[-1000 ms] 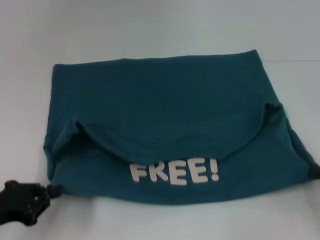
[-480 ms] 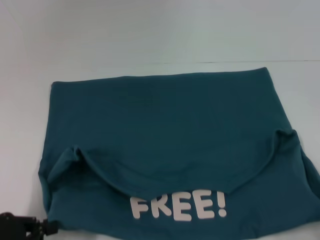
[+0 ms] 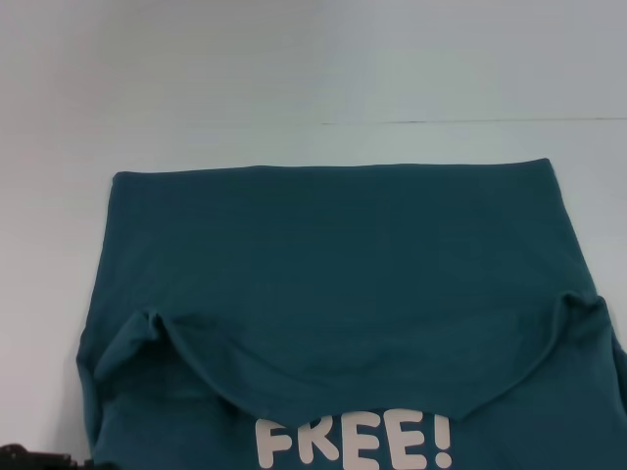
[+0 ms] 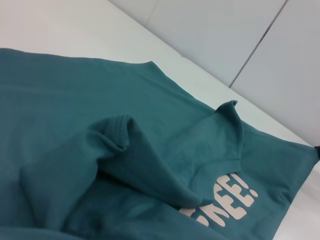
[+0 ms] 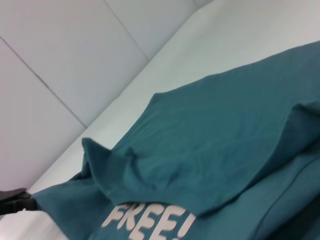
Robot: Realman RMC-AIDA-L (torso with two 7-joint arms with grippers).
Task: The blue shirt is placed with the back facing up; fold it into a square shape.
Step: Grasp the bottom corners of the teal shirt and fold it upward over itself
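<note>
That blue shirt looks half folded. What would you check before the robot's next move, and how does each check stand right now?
1. Far edge of the blue shirt lies flat and straight: ok.
2. FREE! lettering is folded under: not ok, showing.
3. Folded flap lies smooth: not ok, it sags mid-span.
4. Left gripper grips the near corner: ok.
5. Right gripper grips its corner: ok.

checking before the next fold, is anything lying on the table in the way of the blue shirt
Nothing visible does. The blue shirt lies alone on the white table. The left gripper sits at its near left corner; only a tip of the right gripper shows at the other.
</note>
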